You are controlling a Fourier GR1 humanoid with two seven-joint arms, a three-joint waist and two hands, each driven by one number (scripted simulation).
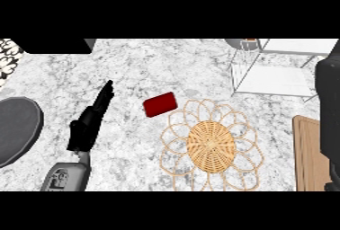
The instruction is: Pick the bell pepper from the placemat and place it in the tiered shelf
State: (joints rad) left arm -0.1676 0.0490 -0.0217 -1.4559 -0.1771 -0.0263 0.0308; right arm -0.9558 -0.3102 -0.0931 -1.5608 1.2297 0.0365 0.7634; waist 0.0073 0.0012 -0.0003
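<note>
The bell pepper (160, 104) shows as a small dark red piece lying on the counter at the upper left rim of the woven placemat (211, 144), no hand touching it. The white wire tiered shelf (275, 74) stands at the back right. My left hand (88, 123) rests open on the counter to the left of the pepper, its straight fingers pointing away from me. A black shape along the right edge is my right hand or arm (328, 112), raised beside the shelf; it hides part of the shelf's right side.
A dark grey round plate (15, 130) lies at the left edge. A wooden board (308, 152) sits at the right, beside the placemat. A black object (56, 45) and a patterned item (6, 60) are at the back left. A grey bowl (244, 42) stands behind the shelf.
</note>
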